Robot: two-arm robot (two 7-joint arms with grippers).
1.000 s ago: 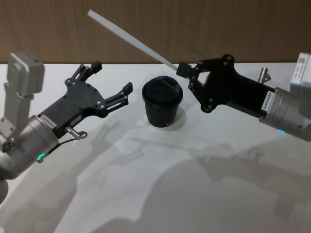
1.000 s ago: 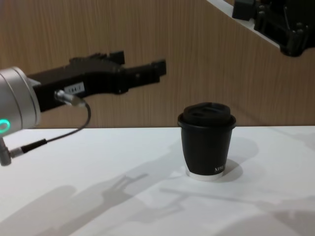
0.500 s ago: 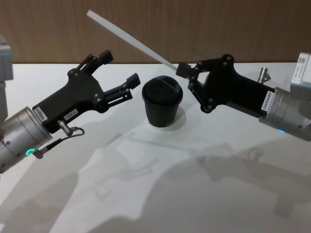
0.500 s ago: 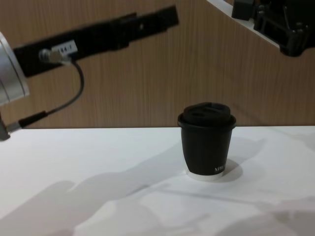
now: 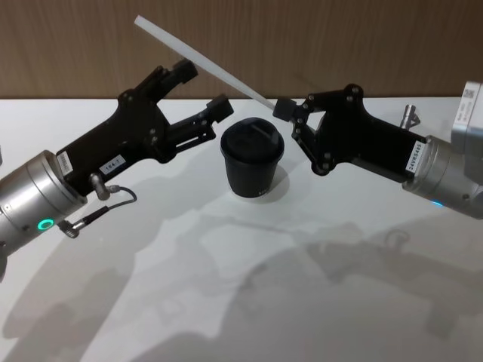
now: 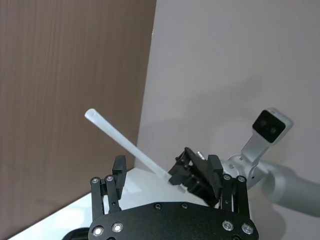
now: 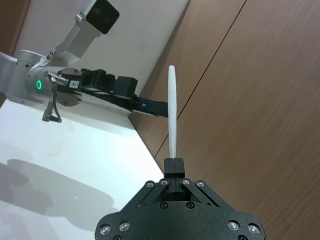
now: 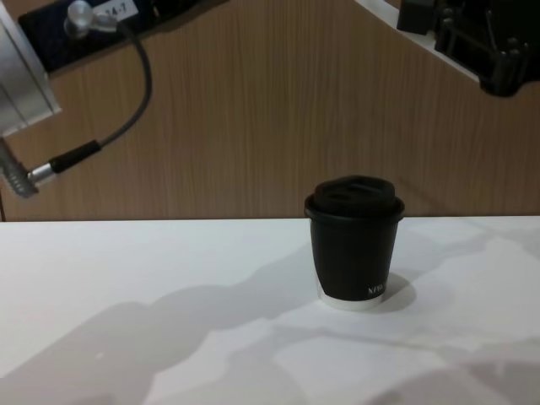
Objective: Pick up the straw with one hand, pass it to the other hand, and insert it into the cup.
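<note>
HANDOVER OVER THE CUP: The right gripper (image 5: pixel 283 108), right of centre in the head view, is clenched on one end of the white straw (image 5: pixel 219 71). The straw slants to the frame's upper left above the lidded black cup (image 5: pixel 252 157), which stands on the bench (image 5: pixel 226 302). The left gripper (image 5: pixel 205 84), fingers spread, hangs just beside the straw's middle. A clean pass likely means bracketing the shaft squarely, closing firmly before the right gripper releases, and leaving an end free for the lid.
</note>
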